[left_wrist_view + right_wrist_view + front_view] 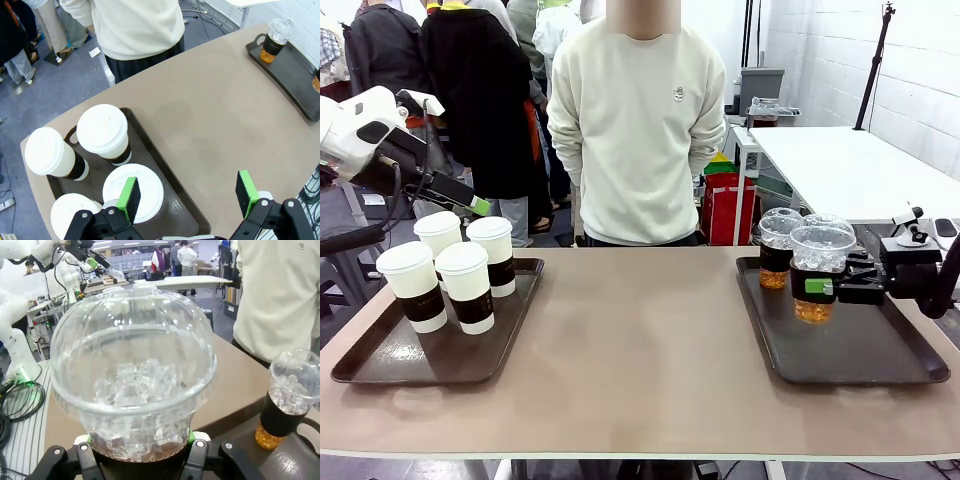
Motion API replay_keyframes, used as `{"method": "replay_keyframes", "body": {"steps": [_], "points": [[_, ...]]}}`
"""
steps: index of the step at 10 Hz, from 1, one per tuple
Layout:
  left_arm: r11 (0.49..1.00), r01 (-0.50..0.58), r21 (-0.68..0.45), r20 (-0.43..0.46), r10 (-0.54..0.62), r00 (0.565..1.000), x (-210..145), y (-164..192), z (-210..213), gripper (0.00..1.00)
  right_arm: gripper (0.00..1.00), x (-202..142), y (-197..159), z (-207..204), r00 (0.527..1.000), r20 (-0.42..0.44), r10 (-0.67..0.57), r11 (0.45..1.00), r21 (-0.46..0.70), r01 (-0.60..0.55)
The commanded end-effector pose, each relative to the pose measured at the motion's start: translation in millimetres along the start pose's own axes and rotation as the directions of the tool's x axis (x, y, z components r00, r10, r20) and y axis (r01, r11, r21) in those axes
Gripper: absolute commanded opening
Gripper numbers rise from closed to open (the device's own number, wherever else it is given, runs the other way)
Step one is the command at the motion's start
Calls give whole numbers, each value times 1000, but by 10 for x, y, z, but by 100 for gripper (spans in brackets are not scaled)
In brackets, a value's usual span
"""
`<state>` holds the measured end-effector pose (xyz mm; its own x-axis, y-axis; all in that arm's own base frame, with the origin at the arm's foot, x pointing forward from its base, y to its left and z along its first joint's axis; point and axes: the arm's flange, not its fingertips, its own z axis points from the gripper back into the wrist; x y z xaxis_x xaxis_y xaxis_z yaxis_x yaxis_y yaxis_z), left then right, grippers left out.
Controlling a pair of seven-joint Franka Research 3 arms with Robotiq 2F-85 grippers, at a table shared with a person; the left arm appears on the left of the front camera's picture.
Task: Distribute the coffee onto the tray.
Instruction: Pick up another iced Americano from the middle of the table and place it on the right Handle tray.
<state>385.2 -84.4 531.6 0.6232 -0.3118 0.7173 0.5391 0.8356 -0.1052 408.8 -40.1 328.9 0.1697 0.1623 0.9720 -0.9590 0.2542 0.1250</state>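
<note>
The right gripper [817, 287] is clamped on a clear dome-lidded iced coffee [819, 272] containing ice. The left gripper [187, 192] is wide open, empty. Count: two iced coffees, four white lidded paper cups [438, 272].

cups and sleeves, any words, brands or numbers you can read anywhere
None can be read.
Paper cup sleeves: faint print, too small to read.
Iced coffee cup in the right gripper: dark band, no legible text.
Person's sweatshirt: small emblem, too blurred to read.
</note>
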Motion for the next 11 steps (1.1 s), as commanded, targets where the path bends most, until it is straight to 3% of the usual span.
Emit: {"method": "replay_keyframes", "body": {"steps": [1,5,6,11], "points": [[1000,-9,-8,4,9,1000,-10,17,-11,100,63,21,96,-17,1000,5,9,1000,4,-10],[1000,-9,-8,4,9,1000,-10,17,-11,100,63,-39,43,-14,1000,1,-7,1000,3,7],[1000,-9,-8,4,9,1000,-10,17,-11,100,63,-85,-125,-121,999,7,46,998,48,-46],[1000,-9,-8,4,9,1000,-10,17,-11,100,63,-423,-554,-212,996,79,52,995,84,-58]]}}
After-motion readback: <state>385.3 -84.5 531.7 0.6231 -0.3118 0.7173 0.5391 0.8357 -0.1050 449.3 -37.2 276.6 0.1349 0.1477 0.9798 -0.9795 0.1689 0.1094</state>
